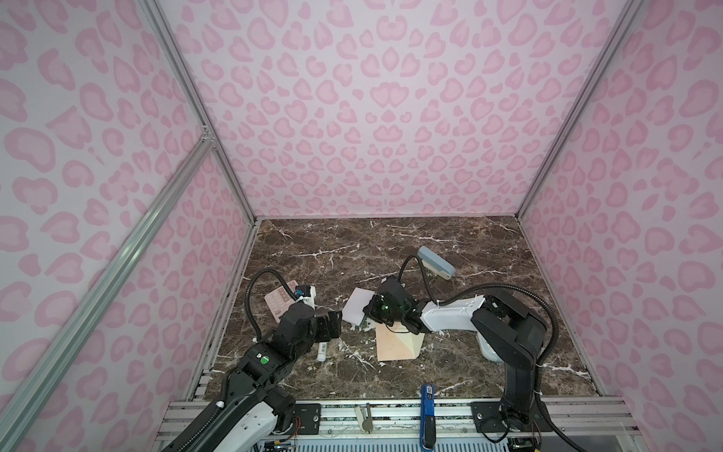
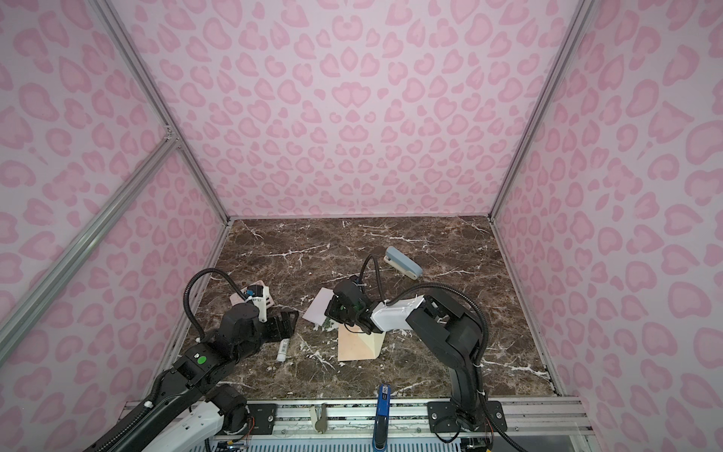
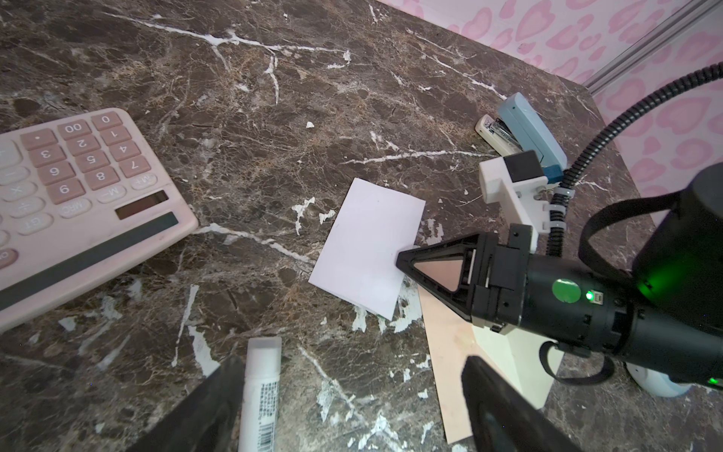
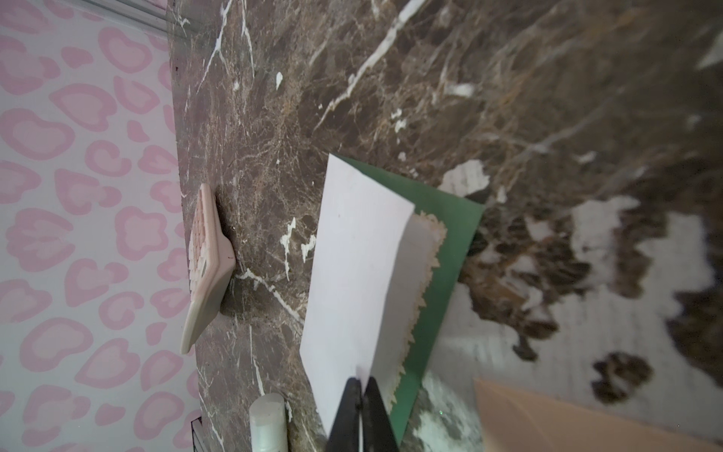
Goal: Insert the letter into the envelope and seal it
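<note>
The right gripper is clamped on one edge of the letter, pinching the thin card at its rim. This probably leaves most of the card free to slide in. The letter sits just beside the envelope, white face up, and green shows beneath it in the right wrist view. The envelope lies flat with its flap open and its cream inside showing, seemingly ready to receive the card. The left gripper hangs open and empty near the envelope, above the glue stick, perhaps waiting to steady the envelope.
</note>
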Robot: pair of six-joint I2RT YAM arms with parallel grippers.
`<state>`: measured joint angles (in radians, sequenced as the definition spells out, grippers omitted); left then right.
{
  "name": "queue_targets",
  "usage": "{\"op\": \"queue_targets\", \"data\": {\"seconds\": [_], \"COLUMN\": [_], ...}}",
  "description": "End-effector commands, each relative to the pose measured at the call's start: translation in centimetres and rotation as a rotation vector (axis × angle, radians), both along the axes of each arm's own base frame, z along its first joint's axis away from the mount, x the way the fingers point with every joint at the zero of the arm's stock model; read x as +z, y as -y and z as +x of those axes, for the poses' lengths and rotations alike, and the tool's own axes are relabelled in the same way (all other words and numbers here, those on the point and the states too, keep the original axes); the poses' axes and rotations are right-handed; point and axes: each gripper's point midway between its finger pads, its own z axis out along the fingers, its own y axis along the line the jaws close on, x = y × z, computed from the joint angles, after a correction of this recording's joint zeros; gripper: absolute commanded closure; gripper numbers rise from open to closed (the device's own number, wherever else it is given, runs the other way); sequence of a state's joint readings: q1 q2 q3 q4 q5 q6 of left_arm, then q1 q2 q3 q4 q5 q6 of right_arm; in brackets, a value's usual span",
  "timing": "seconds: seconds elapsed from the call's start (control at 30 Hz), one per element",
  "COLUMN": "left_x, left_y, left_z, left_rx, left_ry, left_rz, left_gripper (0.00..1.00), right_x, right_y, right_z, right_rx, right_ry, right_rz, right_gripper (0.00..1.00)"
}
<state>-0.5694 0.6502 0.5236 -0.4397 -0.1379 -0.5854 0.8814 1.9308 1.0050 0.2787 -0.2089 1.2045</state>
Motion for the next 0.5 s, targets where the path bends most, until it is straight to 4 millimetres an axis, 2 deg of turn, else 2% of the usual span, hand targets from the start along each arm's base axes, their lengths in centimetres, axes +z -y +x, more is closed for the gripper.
{"op": "queue_targets", "data": {"seconds": [0.0, 0.27, 0.47], "left_x": [0.6, 0.5, 1.1], "left_y": [0.2, 0.0, 0.4], "left_z": [0.3, 0.2, 0.2], "left_rx": [0.005, 0.008, -0.006], "left_ry": [0.020, 0.022, 0.038], "left_rz": [-0.020, -0.020, -0.053], "left_gripper": [0.10, 0.10, 0.09], "right_x": [0.3, 1.7, 4.1], "right_y": [-0.2, -0.1, -0.2], "right_z": [0.4, 0.3, 0.4], "right_rx": [-0.009, 0.003, 0.035], "right_ry": [0.021, 0.053, 0.106], "right_rz": [0.020, 0.027, 0.031], "right_gripper": [0.95, 0.98, 0.98]}}
